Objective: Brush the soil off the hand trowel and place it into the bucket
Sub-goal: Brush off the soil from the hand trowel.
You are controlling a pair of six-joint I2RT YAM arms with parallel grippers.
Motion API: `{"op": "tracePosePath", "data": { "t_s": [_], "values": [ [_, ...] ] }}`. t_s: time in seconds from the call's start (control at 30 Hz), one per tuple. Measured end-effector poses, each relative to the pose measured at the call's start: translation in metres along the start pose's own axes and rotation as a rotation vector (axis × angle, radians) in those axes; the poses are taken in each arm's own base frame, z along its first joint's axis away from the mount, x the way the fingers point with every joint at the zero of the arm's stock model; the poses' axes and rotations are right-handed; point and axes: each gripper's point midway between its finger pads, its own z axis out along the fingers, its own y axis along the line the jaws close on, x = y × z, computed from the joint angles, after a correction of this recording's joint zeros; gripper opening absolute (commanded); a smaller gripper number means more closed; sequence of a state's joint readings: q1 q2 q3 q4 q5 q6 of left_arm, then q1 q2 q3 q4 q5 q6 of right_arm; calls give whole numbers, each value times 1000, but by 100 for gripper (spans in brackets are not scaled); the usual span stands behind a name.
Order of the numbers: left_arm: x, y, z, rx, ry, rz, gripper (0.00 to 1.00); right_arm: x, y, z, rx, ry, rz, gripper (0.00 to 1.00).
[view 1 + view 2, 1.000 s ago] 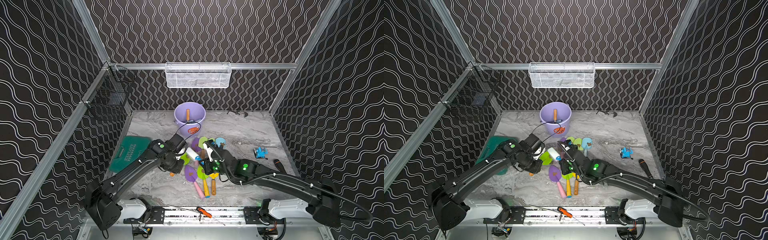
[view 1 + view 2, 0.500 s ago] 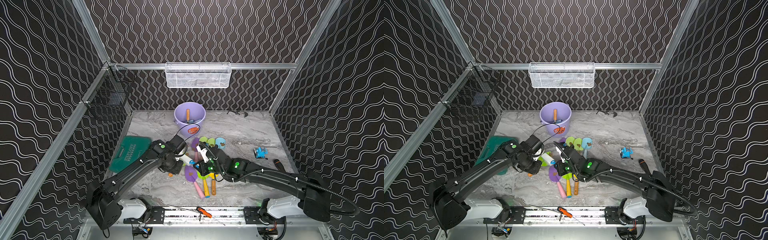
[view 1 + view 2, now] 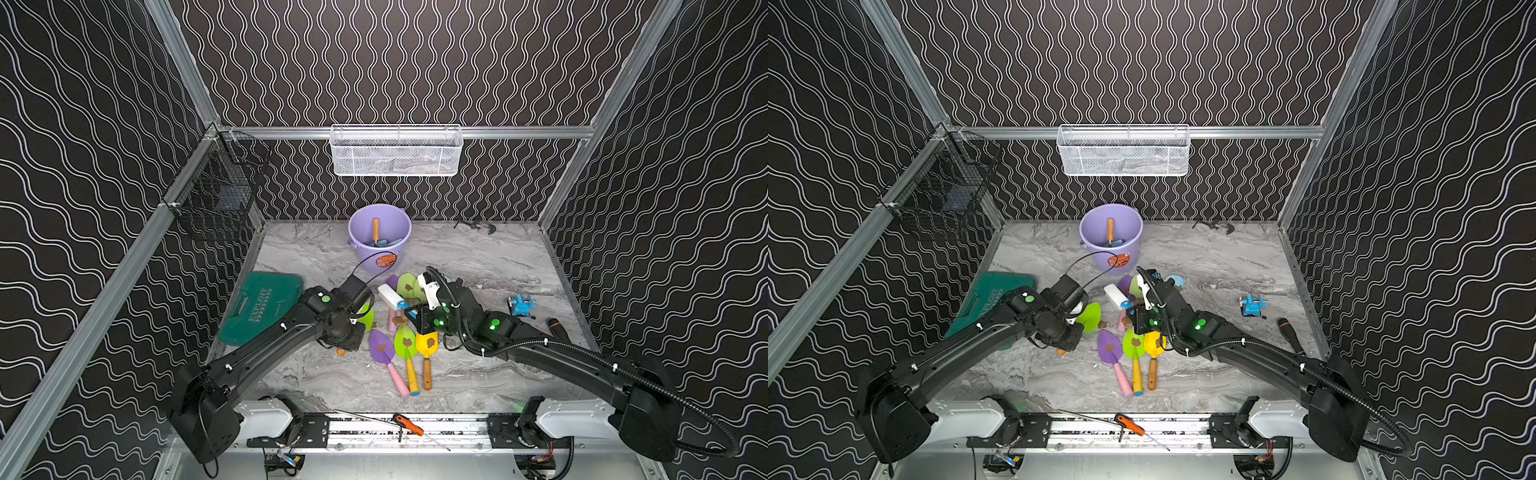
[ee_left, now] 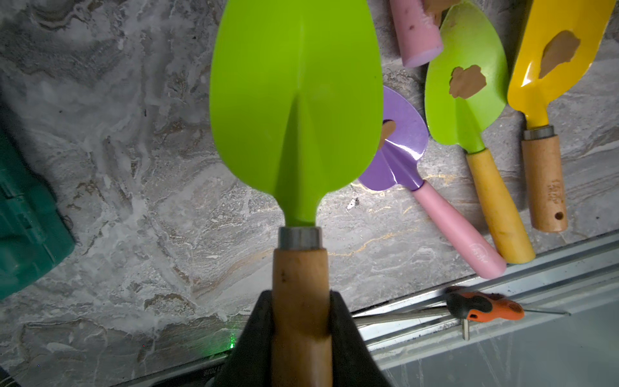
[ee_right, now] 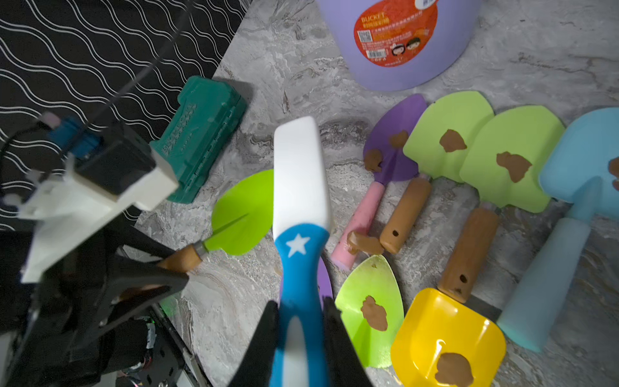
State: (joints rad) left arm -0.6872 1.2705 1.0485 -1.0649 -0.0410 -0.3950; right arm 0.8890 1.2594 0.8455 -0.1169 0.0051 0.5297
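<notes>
Bucket [image 3: 365,259]: lavender, orange sticker.
Held trowel [image 4: 294,100]: lime-green blade, brown wooden handle.
Brush [image 5: 299,201]: white head, blue handle, white star.
Soil [image 5: 452,140]: brown.
Lying trowels [image 5: 449,335]: purple, green, yellow, pale-blue blades.
Tabletop [image 3: 478,257]: grey marble veining.
Walls [image 3: 415,62]: black, white wavy lines.
Case [image 3: 262,305]: dark green.

I see both matte black on my feeds: left arm [image 3: 257,357] and right arm [image 3: 561,357], each with a green LED [image 3: 326,298] near the wrist, white zip ties [image 3: 227,368] and a white base housing [image 3: 266,415]. Right carries a black corrugated conduit [image 3: 706,428]; left a thin black cable [image 3: 374,259]. Left gripper [image 4: 300,301]: black wedge fingers [image 4: 251,341], white camera bracket [image 5: 83,201], blue connector [image 5: 73,137].
</notes>
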Motion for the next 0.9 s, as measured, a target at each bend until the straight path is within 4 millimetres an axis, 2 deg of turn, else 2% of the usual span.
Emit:
{"op": "tracePosePath", "data": {
  "t_s": [0.07,0.17,0.27,0.4,0.5,0.6,0.7,0.83,0.9],
  "values": [
    [2,-1,-2,21,-33,-21,0,9,-7,0,11,12,3,0],
    [-1,-9,-7,90,-78,-56,0,6,-11,-5,24,-13,2,0],
    [-15,-29,-13,220,-134,-86,0,-10,-23,-20,45,-84,35,0],
    [-40,-54,-17,449,-204,-173,0,-29,-51,-43,65,-168,150,0],
    [-59,-63,-16,653,-227,-279,0,-31,-56,-59,14,-201,215,0],
    [-74,-64,-20,827,-233,-368,0,-26,-59,-66,-23,-196,260,0],
    [-89,-57,-31,970,-262,-431,0,-14,-60,-68,-63,-171,304,0],
    [-100,-45,-40,1118,-289,-524,0,2,-59,-66,-153,-161,378,0],
    [-103,-44,-40,1181,-290,-558,0,4,-55,-65,-213,-165,409,0]
  ]
}}
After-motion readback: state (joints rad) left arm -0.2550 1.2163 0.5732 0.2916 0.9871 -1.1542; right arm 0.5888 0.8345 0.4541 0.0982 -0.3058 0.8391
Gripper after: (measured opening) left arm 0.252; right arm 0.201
